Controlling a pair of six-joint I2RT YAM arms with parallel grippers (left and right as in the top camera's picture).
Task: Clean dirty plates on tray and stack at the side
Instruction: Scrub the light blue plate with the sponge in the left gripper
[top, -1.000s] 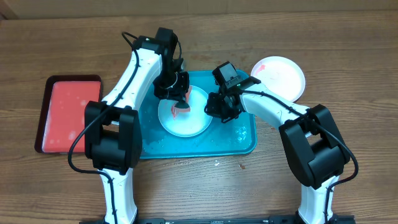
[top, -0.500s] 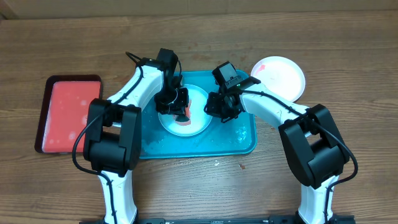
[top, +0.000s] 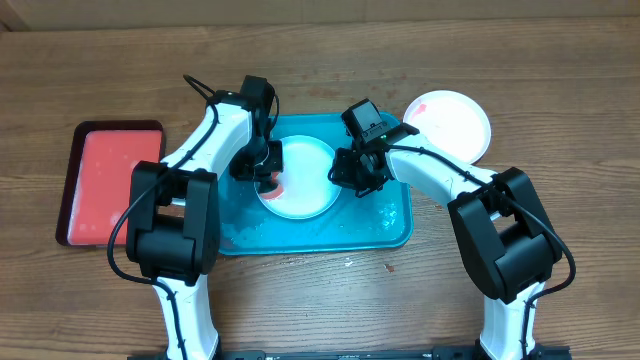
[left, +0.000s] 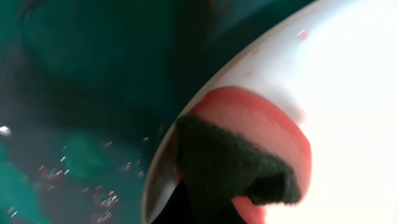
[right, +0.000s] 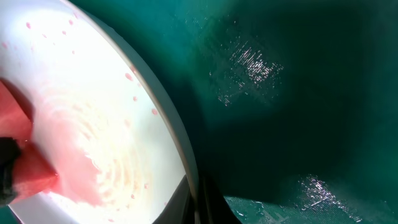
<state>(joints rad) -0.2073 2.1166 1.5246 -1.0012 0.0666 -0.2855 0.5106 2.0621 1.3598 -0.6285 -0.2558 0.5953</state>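
A pale round plate (top: 305, 185) lies in the middle of the turquoise tray (top: 390, 225). My left gripper (top: 268, 178) is shut on a red sponge with a dark scouring side (left: 249, 162) and presses it on the plate's left rim (left: 348, 93). Red smears and wet streaks show on the plate (right: 93, 124). My right gripper (right: 198, 196) is shut on the plate's right rim; in the overhead view it (top: 346, 172) sits at that edge. A second white plate (top: 450, 122) with faint pink smears lies on the table right of the tray.
A smaller red tray with a dark rim (top: 108, 185) lies on the wooden table to the left. The turquoise tray's floor is wet with droplets (left: 74, 162), and it also shows in the right wrist view (right: 298, 93).
My left gripper has dragged the sponge from the middle of the plate to its left rim. The right gripper and the plate have stayed put.
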